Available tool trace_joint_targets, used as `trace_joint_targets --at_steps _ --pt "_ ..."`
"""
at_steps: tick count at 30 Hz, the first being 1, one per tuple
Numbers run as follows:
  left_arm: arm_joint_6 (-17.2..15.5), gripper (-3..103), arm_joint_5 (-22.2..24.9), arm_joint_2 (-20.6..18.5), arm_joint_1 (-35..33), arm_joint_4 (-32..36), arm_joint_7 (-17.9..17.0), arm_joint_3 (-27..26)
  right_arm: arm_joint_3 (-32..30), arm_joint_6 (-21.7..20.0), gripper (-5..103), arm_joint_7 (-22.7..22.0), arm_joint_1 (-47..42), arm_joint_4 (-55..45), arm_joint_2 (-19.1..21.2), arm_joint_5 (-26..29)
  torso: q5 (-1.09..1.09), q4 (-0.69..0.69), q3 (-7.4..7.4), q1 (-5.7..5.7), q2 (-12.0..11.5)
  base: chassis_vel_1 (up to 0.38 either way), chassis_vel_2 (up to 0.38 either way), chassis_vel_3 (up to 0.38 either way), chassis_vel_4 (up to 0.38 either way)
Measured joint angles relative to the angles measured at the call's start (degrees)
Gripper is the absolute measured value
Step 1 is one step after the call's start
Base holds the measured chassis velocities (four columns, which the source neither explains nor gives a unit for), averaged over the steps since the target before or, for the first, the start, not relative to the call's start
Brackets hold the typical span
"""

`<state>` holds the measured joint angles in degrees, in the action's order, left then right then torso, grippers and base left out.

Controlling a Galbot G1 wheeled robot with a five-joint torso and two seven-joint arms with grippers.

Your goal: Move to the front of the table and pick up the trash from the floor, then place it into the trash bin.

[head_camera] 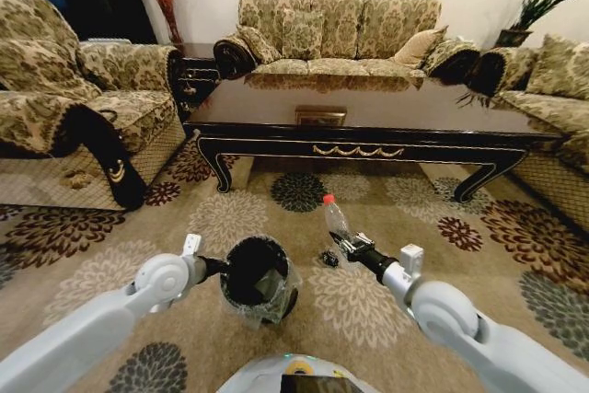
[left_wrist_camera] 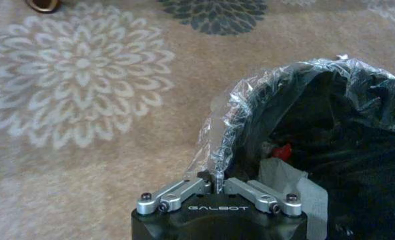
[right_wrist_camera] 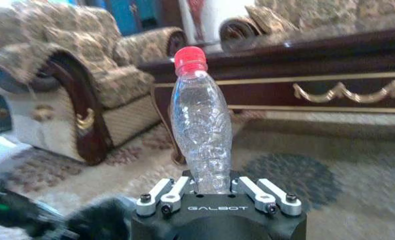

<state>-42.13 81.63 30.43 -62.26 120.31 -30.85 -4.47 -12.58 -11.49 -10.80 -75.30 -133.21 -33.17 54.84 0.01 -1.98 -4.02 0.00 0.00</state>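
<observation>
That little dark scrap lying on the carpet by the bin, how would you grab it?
Judging by the head view, the dark scrap lies low and flat on the carpet, so coming straight down from above and pinching across its narrow width looks best. The bin stands clear to one side.

Open floor (head_camera: 368, 306) lies between the trash bin (head_camera: 260, 280) and the table (head_camera: 368, 126) beyond.

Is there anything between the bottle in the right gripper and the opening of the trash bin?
Nothing visible. The right gripper holds the bottle upright beside the trash bin, with bare floor between. The left gripper grips the bin's liner at the rim; the mouth is open.
</observation>
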Motion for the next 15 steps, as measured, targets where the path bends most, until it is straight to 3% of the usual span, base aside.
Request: trace_joint_targets --at_steps 1,3,6,15 --pt "0.0 0 1.7 1.2 4.1 -0.5 -1.1 3.9 -0.3 1.1 24 0.4 -0.4 -1.5 0.4 0.0 -0.01 0.0 0.0 0.0 0.0 0.0 0.0 0.0 0.0" --pt "0.0 0 2.8 1.7 6.2 -0.7 -1.9 5.6 -0.4 1.4 24 0.5 -0.4 -2.1 0.5 0.1 -0.03 0.0 0.0 0.0 0.0 0.0 0.0 0.0 0.0" --pt "0.0 0 7.9 4.0 17.1 -2.2 -5.8 14.3 -0.3 1.6 24 1.2 0.1 -4.6 1.2 1.6 0.0 0.01 0.0 0.0 0.0 0.0 0.0 0.0 0.0" --pt "0.0 0 13.0 8.6 30.0 -4.8 -11.1 27.8 2.1 1.7 24 2.3 0.1 -7.2 1.1 2.1 0.0 -0.01 0.0 0.0 0.0 0.0 0.0 0.0 0.0"
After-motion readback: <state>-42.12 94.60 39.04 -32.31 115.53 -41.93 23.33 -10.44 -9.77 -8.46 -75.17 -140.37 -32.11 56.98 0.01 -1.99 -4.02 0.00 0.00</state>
